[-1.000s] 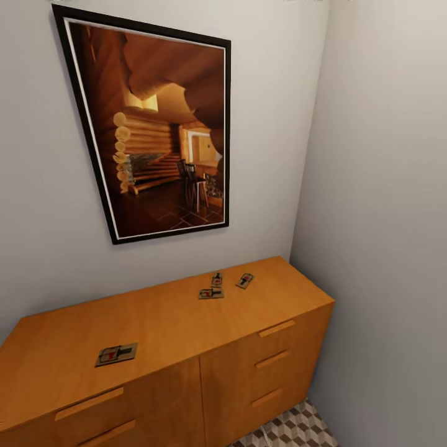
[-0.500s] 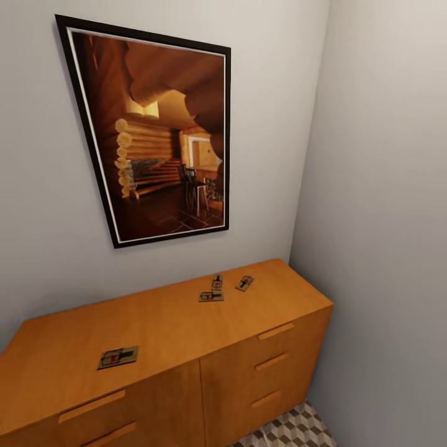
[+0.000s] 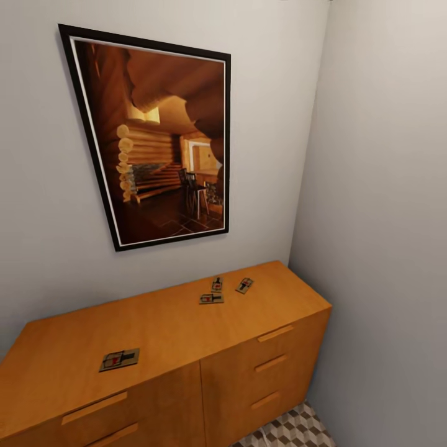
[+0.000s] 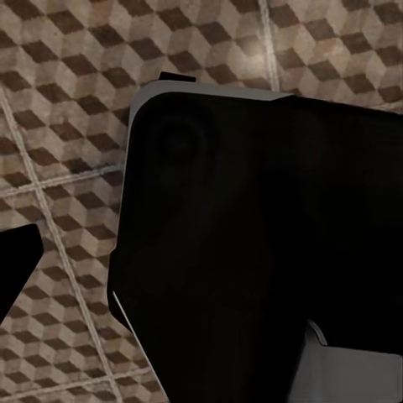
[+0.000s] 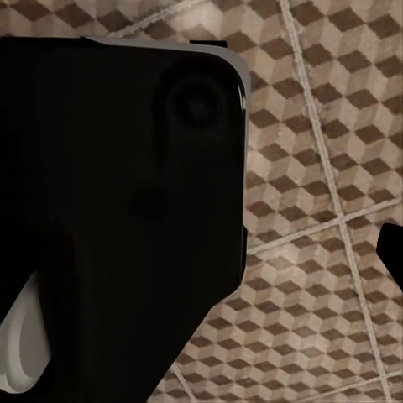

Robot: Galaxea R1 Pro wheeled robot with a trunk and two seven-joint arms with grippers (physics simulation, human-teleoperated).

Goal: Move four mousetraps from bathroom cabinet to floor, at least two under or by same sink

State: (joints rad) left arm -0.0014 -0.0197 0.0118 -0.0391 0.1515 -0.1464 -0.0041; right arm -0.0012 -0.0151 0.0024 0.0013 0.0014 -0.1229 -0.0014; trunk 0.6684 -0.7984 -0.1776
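Observation:
Four mousetraps lie on the flat top of the orange-brown cabinet (image 3: 174,329) in the head view. One mousetrap (image 3: 119,360) sits alone near the front left. Three lie close together towards the back right: one (image 3: 211,298), one just behind it (image 3: 216,284) and one to its right (image 3: 244,285). A patch of the cube-patterned bathroom floor (image 3: 292,431) shows at the cabinet's foot. Both wrist views look down on that floor (image 4: 67,101) (image 5: 336,126) past a large black part of the robot. A dark tip sits at the edge of each wrist view; its state is unclear.
A large black-framed picture (image 3: 161,136) hangs on the wall above the cabinet. A grey side wall (image 3: 385,248) closes the corner right beside the cabinet's right end. Drawer fronts with wooden bar handles (image 3: 276,333) face me.
The whole head view has shifted slightly, with the picture and cabinet sitting a little lower in frame; that is camera motion. The mousetraps have not moved on the cabinet.

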